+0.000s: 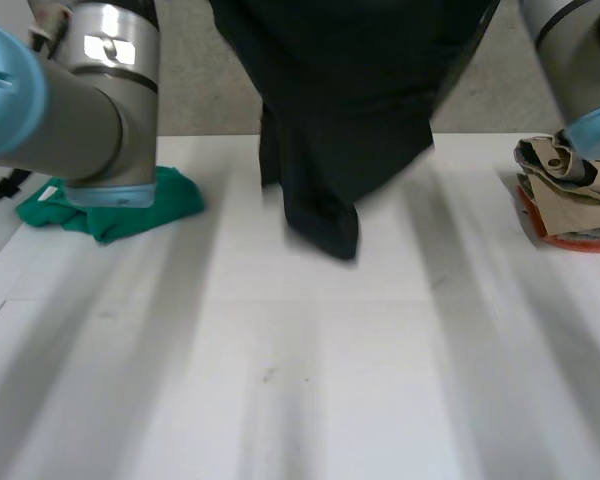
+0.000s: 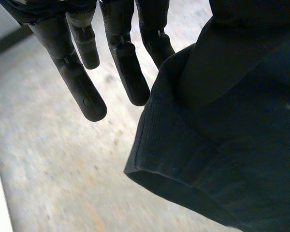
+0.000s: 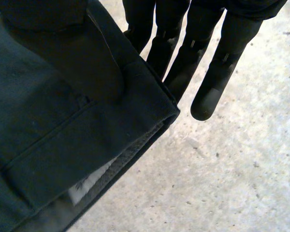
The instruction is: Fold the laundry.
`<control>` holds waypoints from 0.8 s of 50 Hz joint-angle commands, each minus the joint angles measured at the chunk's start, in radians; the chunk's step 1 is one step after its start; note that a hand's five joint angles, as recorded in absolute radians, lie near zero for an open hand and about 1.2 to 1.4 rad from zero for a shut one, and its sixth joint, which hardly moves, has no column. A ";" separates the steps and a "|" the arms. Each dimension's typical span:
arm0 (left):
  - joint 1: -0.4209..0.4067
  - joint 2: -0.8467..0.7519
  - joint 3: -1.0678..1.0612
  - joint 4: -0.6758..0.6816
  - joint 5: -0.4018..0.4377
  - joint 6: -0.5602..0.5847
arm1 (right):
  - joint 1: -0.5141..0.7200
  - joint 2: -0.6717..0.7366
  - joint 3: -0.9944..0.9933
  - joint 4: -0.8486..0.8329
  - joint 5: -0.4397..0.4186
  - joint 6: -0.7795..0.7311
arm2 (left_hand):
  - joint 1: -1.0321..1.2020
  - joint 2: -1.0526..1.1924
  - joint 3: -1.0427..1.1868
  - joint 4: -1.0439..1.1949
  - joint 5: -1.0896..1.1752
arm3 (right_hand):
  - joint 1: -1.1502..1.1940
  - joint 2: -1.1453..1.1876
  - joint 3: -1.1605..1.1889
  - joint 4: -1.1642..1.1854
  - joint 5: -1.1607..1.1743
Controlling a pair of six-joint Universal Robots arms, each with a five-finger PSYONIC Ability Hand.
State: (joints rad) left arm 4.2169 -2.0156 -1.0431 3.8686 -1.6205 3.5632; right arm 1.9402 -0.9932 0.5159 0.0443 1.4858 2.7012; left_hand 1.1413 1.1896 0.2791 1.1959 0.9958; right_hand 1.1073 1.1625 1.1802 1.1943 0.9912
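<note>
Hanging down at 12 o'clock in the head view, the dark garment is cut off above, so its full shape is hard to make out. Its lowest fold hangs in the air, clear of the white table.

In the right wrist view, the right hand pinches a hemmed corner of the garment. Its thumb presses the cloth against straight fingers, and a pale inner lining peeks out at the open edge.

The left hand likewise grips the garment's other end. Its fingers are straight, one slips behind the hem, and the thumb blends into the dark fabric.

A green cloth lies at 10 o'clock, partly hidden by the left arm. A pile of beige and orange cloths sits at 2 o'clock, cropped by the edge below the right arm.
</note>
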 commanded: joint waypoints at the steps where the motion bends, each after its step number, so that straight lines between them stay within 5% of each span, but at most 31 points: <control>1: -0.021 0.250 -0.164 -0.040 0.007 0.000 | -0.004 -0.202 0.176 0.121 -0.038 -0.020 | 0.255 0.207 1.117 0.200 0.226 | 0.289 0.234 0.216 0.202 0.231; 12: -0.035 0.501 -0.250 -0.106 0.008 0.000 | -0.001 -0.444 0.214 0.206 -0.070 -0.034 | 0.255 0.207 1.117 0.200 0.226 | 0.289 0.234 0.216 0.202 0.231; 21: -0.017 0.502 -0.245 -0.170 0.017 0.000 | 0.000 -0.458 0.203 0.299 -0.081 -0.032 | 0.255 0.207 1.117 0.200 0.226 | 0.289 0.234 0.216 0.202 0.231; 33: 0.054 0.085 -0.238 -0.178 0.113 0.005 | 0.013 -0.124 0.216 0.309 -0.059 -0.026 | 0.255 0.207 1.117 0.200 0.226 | 0.289 0.234 0.216 0.202 0.231; 40: 0.054 -0.247 -0.063 -0.159 0.116 0.011 | 0.014 0.175 0.099 0.195 0.045 -0.034 | 0.255 0.207 1.117 0.200 0.226 | 0.289 0.234 0.216 0.202 0.231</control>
State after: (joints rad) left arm 4.2710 -2.0034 -1.2453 3.6930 -1.5067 3.5693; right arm 1.9528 -1.0205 0.7011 0.3343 1.4558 2.6740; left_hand 1.1413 1.1921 0.2791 1.2002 0.9958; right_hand 1.1128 1.1624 1.1850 1.1976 1.0026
